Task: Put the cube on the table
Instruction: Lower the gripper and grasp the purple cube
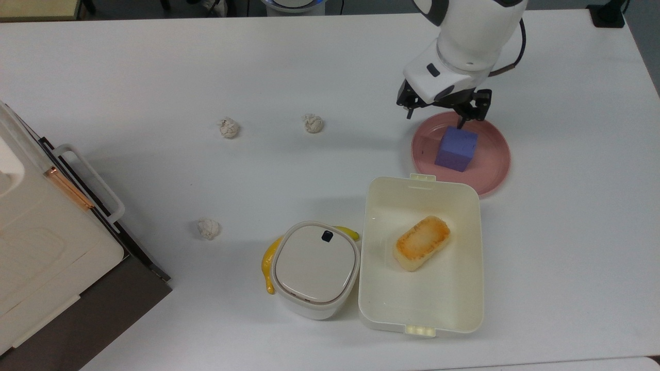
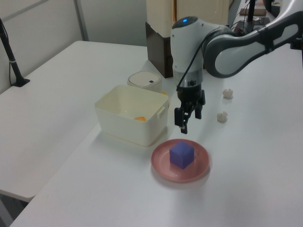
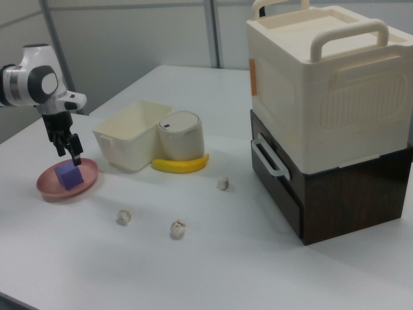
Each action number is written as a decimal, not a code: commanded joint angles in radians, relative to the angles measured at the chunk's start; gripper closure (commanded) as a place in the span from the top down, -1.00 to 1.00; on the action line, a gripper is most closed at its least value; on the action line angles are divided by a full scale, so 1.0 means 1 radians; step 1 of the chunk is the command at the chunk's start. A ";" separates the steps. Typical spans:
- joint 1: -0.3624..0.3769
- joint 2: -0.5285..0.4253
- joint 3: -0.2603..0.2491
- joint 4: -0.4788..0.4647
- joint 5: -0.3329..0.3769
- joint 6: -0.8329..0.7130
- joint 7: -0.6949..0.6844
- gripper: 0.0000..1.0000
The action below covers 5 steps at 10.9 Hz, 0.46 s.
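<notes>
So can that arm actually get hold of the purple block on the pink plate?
Probably yes. The tool hangs open just above the cube, which sits alone on the pink plate with nothing over it. The cream box stands off to one side.

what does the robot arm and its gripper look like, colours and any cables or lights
The arm has glossy white rounded shells with grey joint sections. A small blue light glows on top of the wrist housing, and a thin black cable runs down beside it. The gripper is black, with two slim fingers under a white wrist block marked by dark oval patches.
</notes>
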State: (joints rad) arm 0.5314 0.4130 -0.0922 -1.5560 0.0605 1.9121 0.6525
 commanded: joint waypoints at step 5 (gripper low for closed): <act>0.033 0.148 0.045 0.071 0.018 0.171 0.159 1.00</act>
State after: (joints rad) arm 0.5451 0.5488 -0.0437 -1.5099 0.0641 2.0610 0.7588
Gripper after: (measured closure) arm 0.000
